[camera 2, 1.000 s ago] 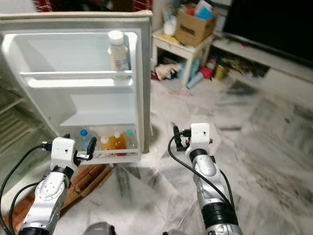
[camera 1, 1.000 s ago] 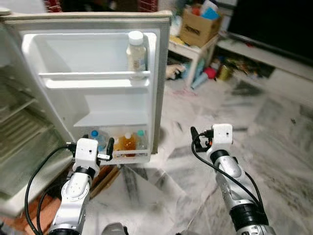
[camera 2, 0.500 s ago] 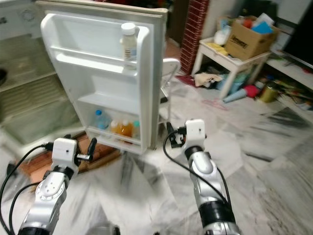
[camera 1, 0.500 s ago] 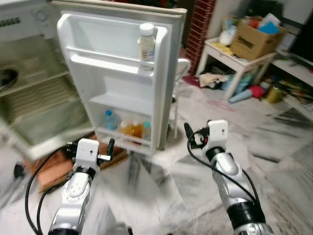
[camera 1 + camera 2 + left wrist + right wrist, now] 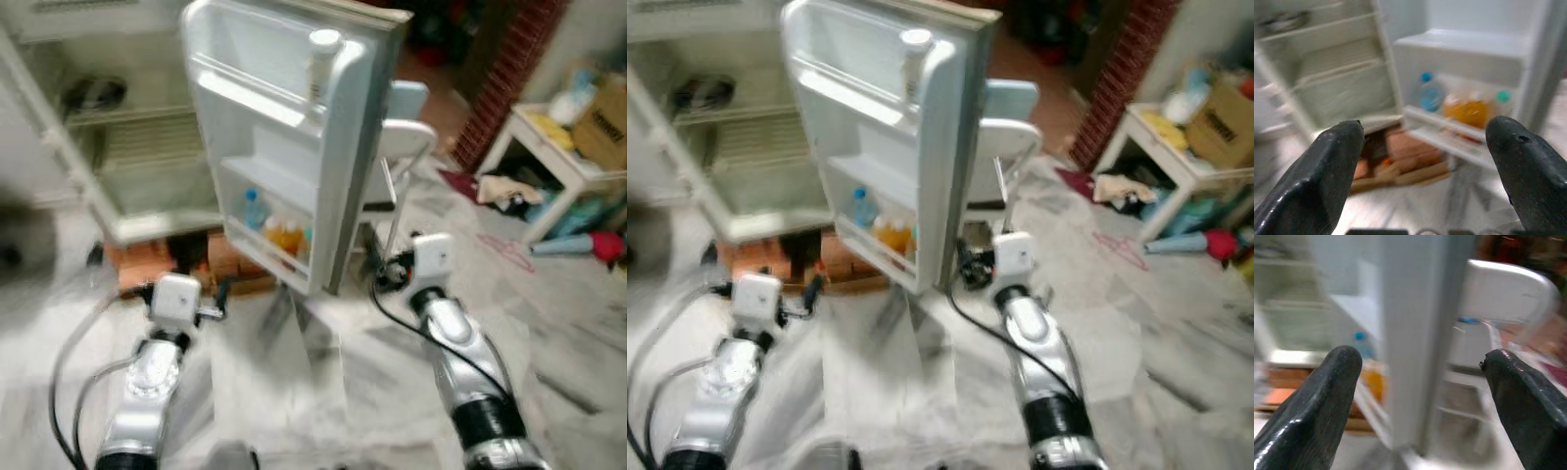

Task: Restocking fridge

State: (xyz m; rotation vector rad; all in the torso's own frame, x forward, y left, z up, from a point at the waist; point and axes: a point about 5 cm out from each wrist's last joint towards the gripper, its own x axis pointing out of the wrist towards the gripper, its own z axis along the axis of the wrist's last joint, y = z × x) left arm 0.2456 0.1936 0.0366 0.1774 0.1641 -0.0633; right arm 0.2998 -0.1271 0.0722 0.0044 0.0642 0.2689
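Note:
The white fridge stands open, its cavity point(image 5: 137, 147) with wire shelves at the left. Its door point(image 5: 294, 147) faces me at centre. A white-capped bottle point(image 5: 321, 64) stands on the door's upper shelf. A blue-capped water bottle point(image 5: 1430, 93) and orange drink bottles point(image 5: 1469, 110) sit in the bottom door shelf. My left gripper point(image 5: 184, 286) hangs low in front of the door, open and empty. Also open and empty, my right gripper point(image 5: 392, 270) is level with the door's outer edge point(image 5: 1420, 333). The frames are blurred.
A white chair point(image 5: 402, 137) stands just behind the door. Bricks and boards point(image 5: 147, 269) prop up the fridge. At the right are a brick pillar point(image 5: 505, 69), a white side table point(image 5: 558, 147) with a cardboard box, and clutter on the marble floor.
The whole view has swung and pulled back, so the door looks smaller and the fridge cavity shows at the left. Both grippers hold the same open pose.

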